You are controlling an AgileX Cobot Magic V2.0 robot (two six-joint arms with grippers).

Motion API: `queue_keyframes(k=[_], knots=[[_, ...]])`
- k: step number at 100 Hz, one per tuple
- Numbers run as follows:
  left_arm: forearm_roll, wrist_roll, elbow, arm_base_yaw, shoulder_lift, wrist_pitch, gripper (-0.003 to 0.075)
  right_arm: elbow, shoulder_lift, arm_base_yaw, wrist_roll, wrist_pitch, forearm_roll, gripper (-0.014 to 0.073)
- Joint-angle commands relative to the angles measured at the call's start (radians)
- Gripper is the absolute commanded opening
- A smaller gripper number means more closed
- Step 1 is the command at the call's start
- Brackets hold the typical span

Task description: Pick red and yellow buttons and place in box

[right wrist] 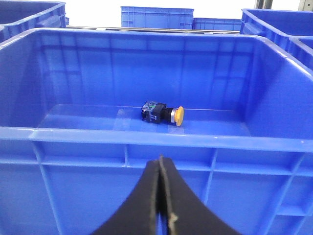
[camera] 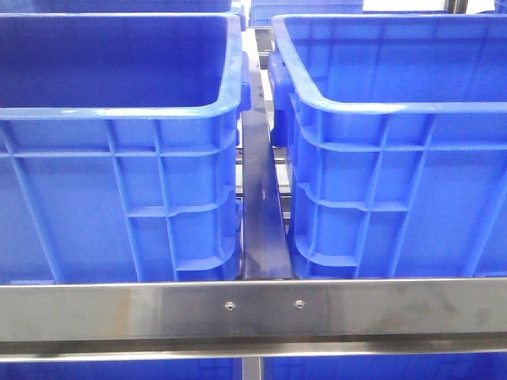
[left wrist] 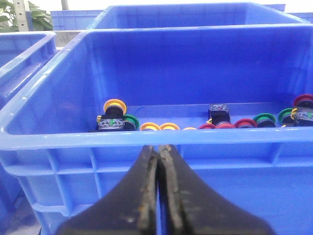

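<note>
Buttons lie loose on the floor of the left crate (left wrist: 49, 129), seen from the left wrist: yellow-capped ones (left wrist: 115, 105) toward one end with two more yellow caps (left wrist: 160, 127) beside them, red ones (left wrist: 226, 126) in a row near the middle and a further red (left wrist: 304, 100) at the far end, with green ones (left wrist: 264, 119) mixed in between. Several carry a black block body (left wrist: 219, 113) behind the cap.

One yellow button (right wrist: 163, 114) is already in the right crate (right wrist: 146, 139), lying on its side near the back wall, cap pointing sideways, well apart from anything else.

Handling, as I judge it: small, light, rigid plastic parts; round caps likely smooth and apt to roll or squirt out of a pinch. The squarish black body looks like the better hold, across its flat faces, or else across the neck just behind the cap. Not fragile. Neighbours touch, so a green one may get nudged or dragged along.

Left tool (left wrist: 159, 196): fingers pressed together, nothing between them, outside the crate's near wall and below its rim.

Right tool (right wrist: 161, 205): likewise closed and empty, outside the near wall of its crate.

Front view shows only the two crates' outer walls, the steel rail (camera: 253, 309) of the desk across the foreground, and the gap between them; no buttons or arms visible there.
</note>
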Motion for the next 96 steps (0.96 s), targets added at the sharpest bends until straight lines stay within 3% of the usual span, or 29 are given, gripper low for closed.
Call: queue_keyframes(k=[1,96], knots=[[-0.007,-0.002,0.053,0.001,-0.031,-0.085,-0.0020,-0.016,-0.024,-0.002,0.001,-0.075,-0.004,-0.0058],[-0.007,-0.002,0.053,0.001,-0.031,-0.085,-0.0020,-0.017,-0.024,-0.002,0.002,-0.068,0.014,-0.0058]])
